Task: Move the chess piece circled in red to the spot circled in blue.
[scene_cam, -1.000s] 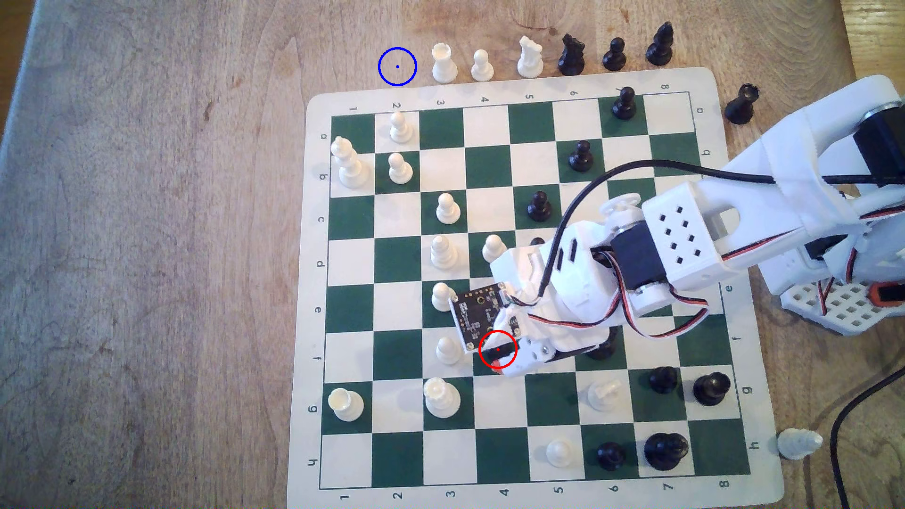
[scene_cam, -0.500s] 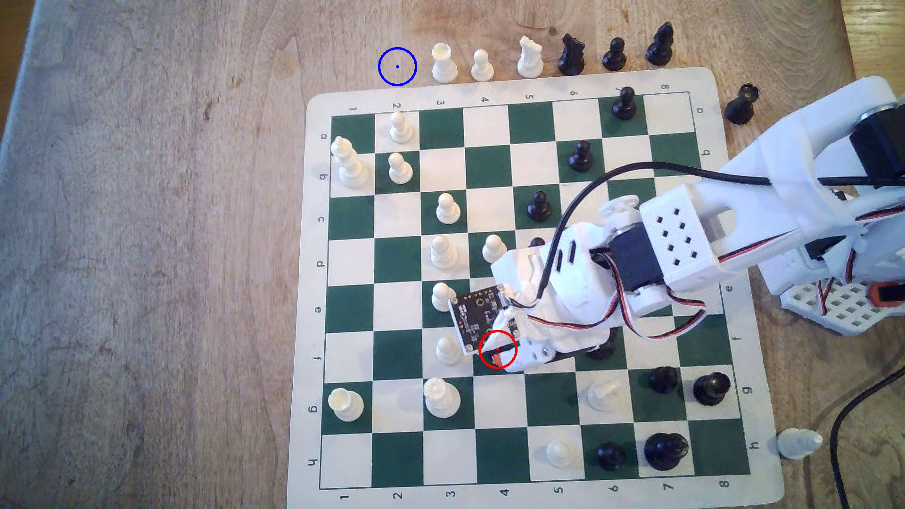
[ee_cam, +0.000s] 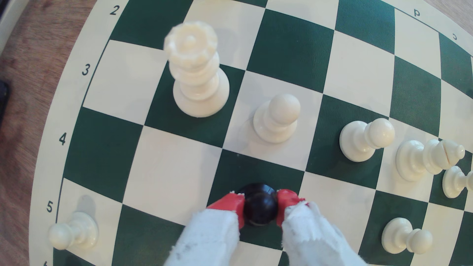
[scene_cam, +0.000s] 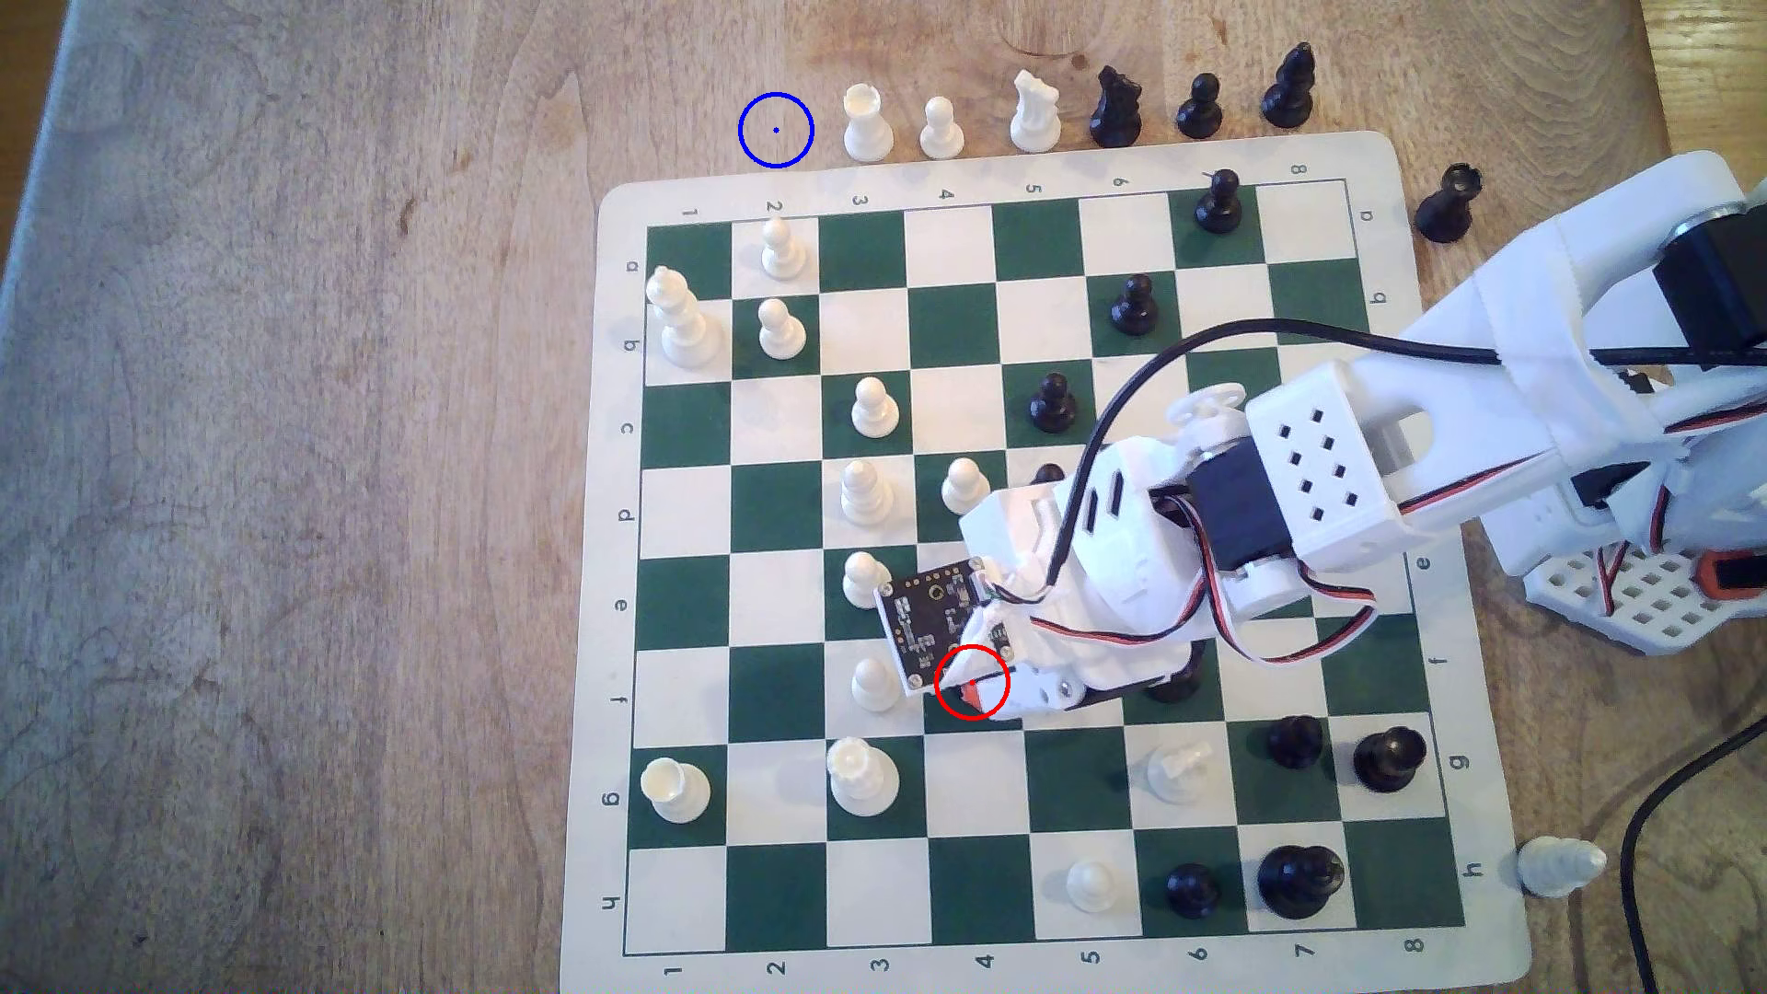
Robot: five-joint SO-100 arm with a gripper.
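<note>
Black pawn (ee_cam: pixel 259 208), the piece ringed in red, sits pinched at its round head between the gripper's (ee_cam: pixel 259 204) two red-tipped fingers (ee_cam: pixel 231 204), on a dark green square of the chessboard (scene_cam: pixel 612 669) in row f, column 4. In the exterior view the gripper (scene_cam: pixel 973 698) covers that square inside the red ring. Just beside it in the wrist view stand a white pawn (ee_cam: pixel 277 117) and a white queen (ee_cam: pixel 197 74). The blue-ringed spot (scene_cam: pixel 775 130) lies on bare wooden table (scene_cam: pixel 287 478) well apart, beyond the board's far edge, beside a white rook (scene_cam: pixel 866 122).
</note>
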